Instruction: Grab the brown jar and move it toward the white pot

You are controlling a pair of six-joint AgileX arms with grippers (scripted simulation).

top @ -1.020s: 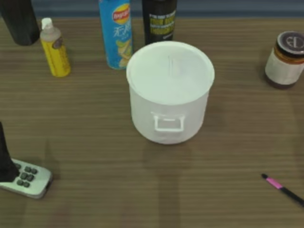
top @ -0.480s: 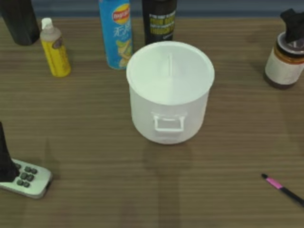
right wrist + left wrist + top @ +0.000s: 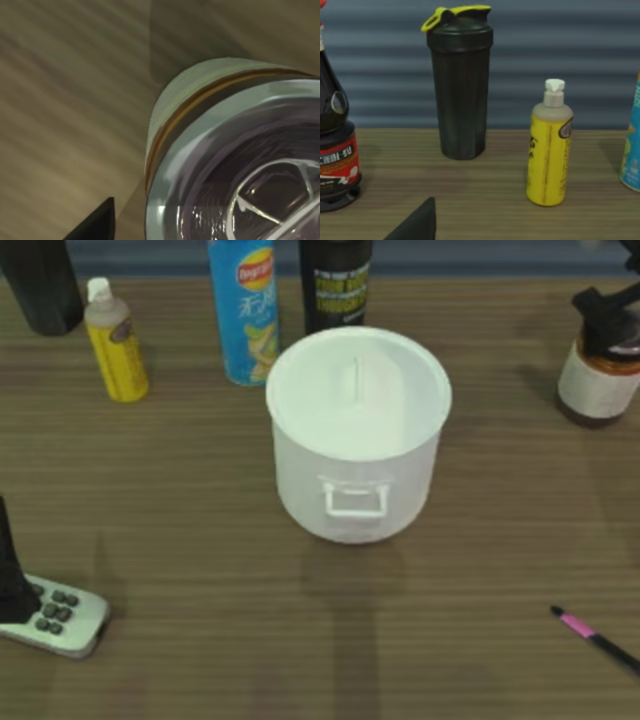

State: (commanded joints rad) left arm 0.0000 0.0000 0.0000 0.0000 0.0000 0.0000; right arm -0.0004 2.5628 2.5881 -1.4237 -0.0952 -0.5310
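Right hand, grip state unclear, over brown jar on striped brown wooden table.

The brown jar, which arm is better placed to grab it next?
Right. The right hand hangs directly over the brown jar at the table's right edge, and its wrist view is filled by the jar's lid. The left hand sits far off by the remote.

Brown jar stands upright far right; open white pot stands mid-table.
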